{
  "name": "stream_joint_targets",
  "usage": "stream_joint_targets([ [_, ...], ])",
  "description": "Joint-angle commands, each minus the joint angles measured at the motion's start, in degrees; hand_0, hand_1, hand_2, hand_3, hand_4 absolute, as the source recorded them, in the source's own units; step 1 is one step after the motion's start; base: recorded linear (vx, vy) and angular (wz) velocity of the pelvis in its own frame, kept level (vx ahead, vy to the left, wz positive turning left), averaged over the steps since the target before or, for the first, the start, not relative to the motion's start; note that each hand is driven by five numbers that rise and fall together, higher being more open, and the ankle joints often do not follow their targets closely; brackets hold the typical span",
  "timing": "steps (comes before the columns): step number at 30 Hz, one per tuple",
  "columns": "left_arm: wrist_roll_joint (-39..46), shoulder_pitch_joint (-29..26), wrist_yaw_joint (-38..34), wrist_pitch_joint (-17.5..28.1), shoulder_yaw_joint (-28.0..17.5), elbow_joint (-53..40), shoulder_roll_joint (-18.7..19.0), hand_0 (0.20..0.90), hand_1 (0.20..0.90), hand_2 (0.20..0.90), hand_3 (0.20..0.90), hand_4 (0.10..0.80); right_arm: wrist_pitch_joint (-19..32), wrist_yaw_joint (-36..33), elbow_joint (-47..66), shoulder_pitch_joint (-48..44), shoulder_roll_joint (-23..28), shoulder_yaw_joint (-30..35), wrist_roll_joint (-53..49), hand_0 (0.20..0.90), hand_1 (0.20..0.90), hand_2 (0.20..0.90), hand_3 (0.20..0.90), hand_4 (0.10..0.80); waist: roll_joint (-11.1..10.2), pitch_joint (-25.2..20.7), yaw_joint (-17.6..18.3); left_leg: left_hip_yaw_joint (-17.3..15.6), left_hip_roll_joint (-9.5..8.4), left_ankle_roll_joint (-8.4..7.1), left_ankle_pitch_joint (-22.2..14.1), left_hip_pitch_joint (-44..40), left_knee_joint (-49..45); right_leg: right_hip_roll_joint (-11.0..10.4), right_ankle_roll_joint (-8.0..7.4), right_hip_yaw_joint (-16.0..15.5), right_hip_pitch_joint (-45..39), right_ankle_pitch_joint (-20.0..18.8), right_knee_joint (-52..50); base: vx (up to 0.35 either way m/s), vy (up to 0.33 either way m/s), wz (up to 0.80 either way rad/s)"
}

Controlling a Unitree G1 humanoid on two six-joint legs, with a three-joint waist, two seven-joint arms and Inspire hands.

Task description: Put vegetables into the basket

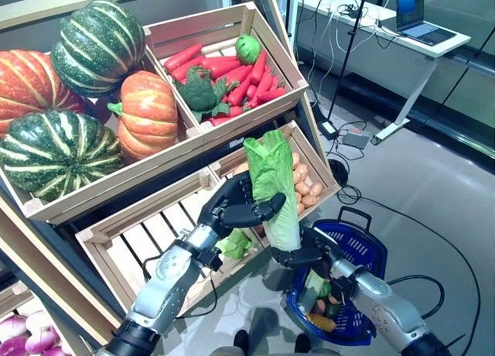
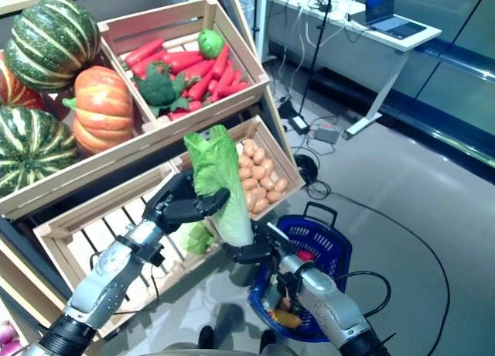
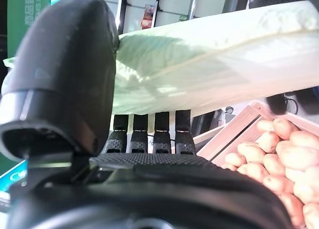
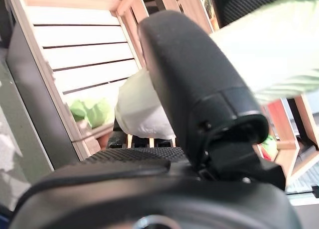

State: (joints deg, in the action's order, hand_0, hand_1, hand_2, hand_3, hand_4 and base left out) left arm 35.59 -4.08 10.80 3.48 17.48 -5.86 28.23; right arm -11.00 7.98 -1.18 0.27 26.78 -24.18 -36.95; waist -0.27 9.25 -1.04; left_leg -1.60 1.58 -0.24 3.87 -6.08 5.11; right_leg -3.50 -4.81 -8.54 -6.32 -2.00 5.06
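Note:
A long pale-green cabbage [image 1: 272, 178] stands upright in the air in front of the stand's lower crates. My left hand [image 1: 236, 209] is shut on its middle; the left wrist view shows the leaves [image 3: 214, 59] between thumb and fingers [image 3: 149, 129]. My right hand [image 1: 302, 255] is closing on its white lower end [image 4: 139, 114], just above the near rim of the blue basket [image 1: 363, 240]. The basket stands on the floor and holds a green leafy piece [image 1: 317, 282], an orange one [image 1: 321, 323] and a red one [image 2: 304, 255].
The wooden stand [image 1: 193, 139] rises at the left, its lower crate of potatoes [image 1: 305, 182] right behind the cabbage. A small green leafy vegetable [image 1: 234, 244] lies in the slatted crate by my left wrist. Cables [image 1: 348, 139] and a desk [image 1: 387, 23] are behind.

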Motion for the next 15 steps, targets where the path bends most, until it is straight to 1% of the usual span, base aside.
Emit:
stream_joint_targets([
  [1,0.6,-6.2,7.0,3.0,3.3,-5.0,-0.7,0.300,0.300,0.300,0.300,0.400,4.5,-0.2,5.6,-5.8,-1.3,2.5,-5.5,0.300,0.300,0.300,0.300,0.400,-1.7,-5.2,-0.3,-0.7,-1.74,-0.78,-6.3,-1.2,-0.1,-3.6,-3.81,-0.2,0.0,-0.4,-0.1,0.000,0.000,0.00],
  [4,-0.7,-6.1,7.9,1.8,3.3,-5.4,-0.2,0.300,0.300,0.300,0.300,0.400,4.6,-0.3,5.3,-5.7,-1.3,2.5,-5.5,0.300,0.300,0.300,0.300,0.400,-1.5,-5.3,-0.3,-0.7,-1.68,-0.75,-6.2,-1.2,-0.1,-3.5,-3.80,-0.1,0.0,-0.4,-0.1,0.000,0.000,0.00],
  [8,-1.5,-6.2,7.2,1.0,3.5,-5.1,0.7,0.300,0.300,0.300,0.300,0.400,4.8,-0.3,5.4,-5.6,-0.9,2.4,-5.9,0.300,0.300,0.300,0.300,0.400,-1.4,-5.5,-0.2,-0.9,-1.61,-0.79,-6.2,-1.1,-0.1,-3.5,-3.90,0.0,0.1,-0.5,-0.1,0.000,0.000,0.00],
  [11,-1.9,-6.4,8.2,0.3,3.2,-4.8,2.0,0.300,0.300,0.300,0.300,0.400,4.6,-0.1,5.6,-5.5,-0.2,2.6,-6.1,0.300,0.300,0.300,0.300,0.400,-1.3,-5.5,-0.1,-1.0,-1.54,-0.78,-6.1,-1.1,-0.1,-3.4,-3.83,0.2,0.2,-0.5,-0.1,0.000,0.000,0.00],
  [12,-2.7,-6.3,8.8,0.4,3.1,-4.8,2.2,0.354,0.354,0.354,0.354,0.436,4.6,0.1,5.5,-5.3,-0.1,2.7,-6.0,0.300,0.300,0.300,0.300,0.400,-1.3,-5.5,-0.1,-1.1,-1.51,-0.78,-6.0,-1.0,-0.1,-3.4,-3.80,0.2,0.2,-0.5,-0.1,0.000,0.000,0.00],
  [13,-2.9,-6.4,9.0,0.4,3.1,-4.8,2.4,0.533,0.533,0.533,0.533,0.555,4.6,0.2,5.4,-5.3,0.0,2.8,-5.9,0.300,0.300,0.300,0.300,0.400,-1.2,-5.6,-0.1,-1.1,-1.51,-0.76,-6.0,-1.0,-0.1,-3.3,-3.80,0.3,0.3,-0.5,-0.1,0.000,0.000,0.00],
  [14,-2.4,-6.2,8.5,0.3,3.0,-5.0,2.9,0.655,0.655,0.655,0.655,0.637,4.5,0.1,5.5,-5.1,0.3,2.9,-6.1,0.300,0.300,0.300,0.300,0.400,-1.2,-5.5,0.0,-1.0,-1.51,-0.82,-5.9,-0.9,-0.1,-3.3,-3.80,0.4,0.4,-0.5,-0.1,0.000,0.000,0.00],
  [15,-2.1,-6.2,8.3,0.2,2.9,-5.1,3.1,0.900,0.900,0.900,0.900,0.800,4.6,0.0,5.6,-5.1,0.4,2.9,-6.2,0.300,0.300,0.300,0.300,0.400,-1.2,-5.6,0.0,-1.0,-1.51,-0.80,-5.9,-0.9,-0.1,-3.3,-3.80,0.4,0.3,-0.5,-0.1,0.000,0.000,0.00],
])
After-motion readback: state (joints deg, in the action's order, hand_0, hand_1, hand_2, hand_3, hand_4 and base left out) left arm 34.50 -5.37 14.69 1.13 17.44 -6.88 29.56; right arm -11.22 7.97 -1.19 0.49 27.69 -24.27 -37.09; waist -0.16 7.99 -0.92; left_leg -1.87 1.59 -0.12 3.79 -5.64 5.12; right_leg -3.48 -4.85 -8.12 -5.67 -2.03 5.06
